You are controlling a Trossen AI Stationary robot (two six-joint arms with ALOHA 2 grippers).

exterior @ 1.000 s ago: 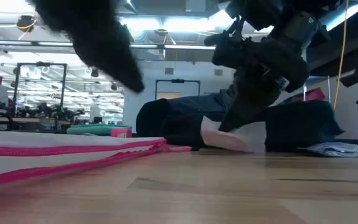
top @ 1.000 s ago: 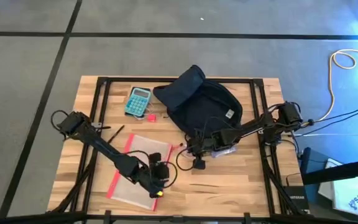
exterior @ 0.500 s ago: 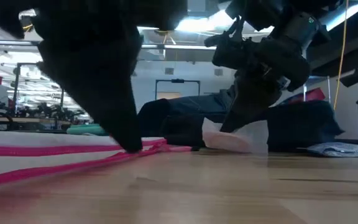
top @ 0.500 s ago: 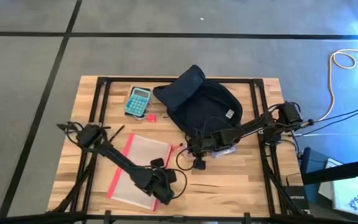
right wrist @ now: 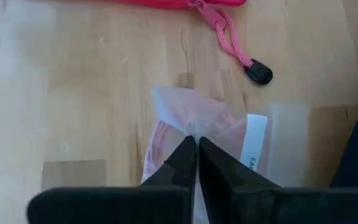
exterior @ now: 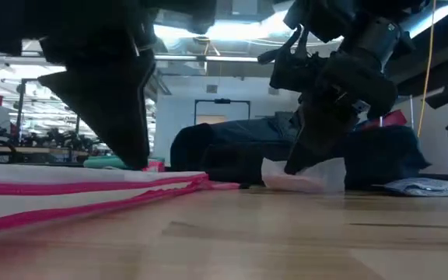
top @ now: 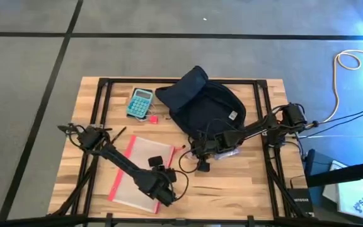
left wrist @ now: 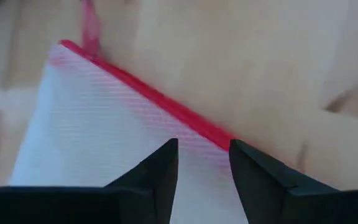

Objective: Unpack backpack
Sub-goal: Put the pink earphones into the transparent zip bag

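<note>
Lying slumped on the far middle of the wooden worktop: the dark navy backpack, mouth turned toward the near side, small white label showing on its right flank. Reaching in from the right and hovering just off the backpack's near edge: the right end effector, fingers clenched tight on a corner of a clear plastic bag, pinching the film into a peak between the two dark fingertips. Trailing beneath that pinch and resting on the worktop just in front of the backpack: the rest of the bag, pink contents showing through and a white printed label alongside. Showing the same in the low view: the right end effector angled down onto the pale bag, the backpack bulking directly behind it, touching or nearly so. Sitting well apart from the backpack, toward the near left: the left end effector, poised over the near corner of a clear red-edged zip pouch, fingers parted and released, nothing held between them. Confirming this in the left wrist view: both dark fingers spread with a gap, the pouch's red edge running diagonally just beyond them over bare wood. Lying flat on the far left of the worktop, just beside the backpack's left edge: a teal calculator. Lying loose on the wood near the bag: a pink zipper cord with a black pull.
</note>
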